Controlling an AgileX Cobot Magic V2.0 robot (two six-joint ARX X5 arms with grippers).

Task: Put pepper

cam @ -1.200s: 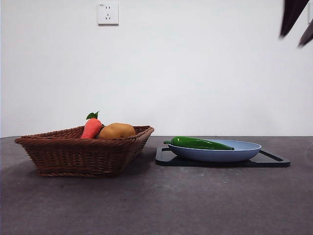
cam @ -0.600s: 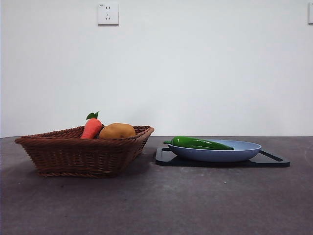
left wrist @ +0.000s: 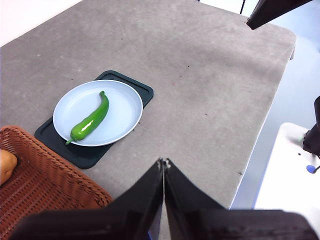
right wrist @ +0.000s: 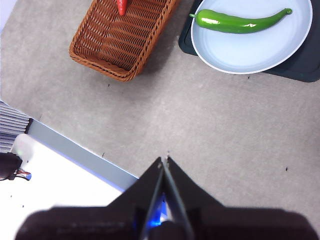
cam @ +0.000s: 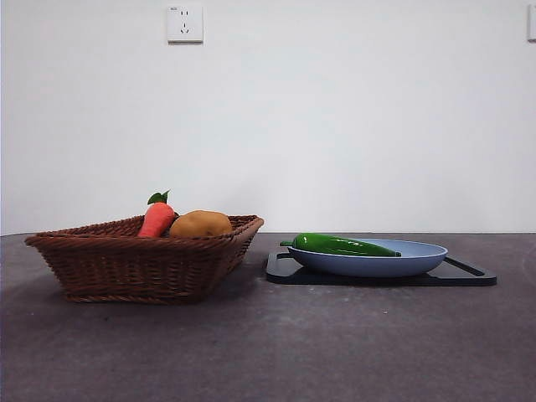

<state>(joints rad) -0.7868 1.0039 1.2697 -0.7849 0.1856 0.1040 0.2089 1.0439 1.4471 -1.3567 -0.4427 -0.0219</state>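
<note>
The long, glossy green pepper [cam: 342,245] lies in a pale blue plate [cam: 419,260] on a black tray [cam: 469,275], right of the basket. It also shows in the left wrist view [left wrist: 91,121] and the right wrist view [right wrist: 241,21]. My left gripper [left wrist: 163,163] is shut and empty, high above the table, well away from the plate. My right gripper [right wrist: 164,160] is shut and empty, high above the bare table in front of the plate. Neither gripper shows in the front view.
A brown wicker basket [cam: 126,266] stands left of the tray and holds an orange-red carrot [cam: 157,218] and a tan potato [cam: 200,224]. The table's edge [right wrist: 80,150] lies below my right gripper. A white wall with a socket [cam: 185,23] is behind.
A dark arm tip at the front view's top right corner has gone out of view. The pepper, plate and basket have not moved.
</note>
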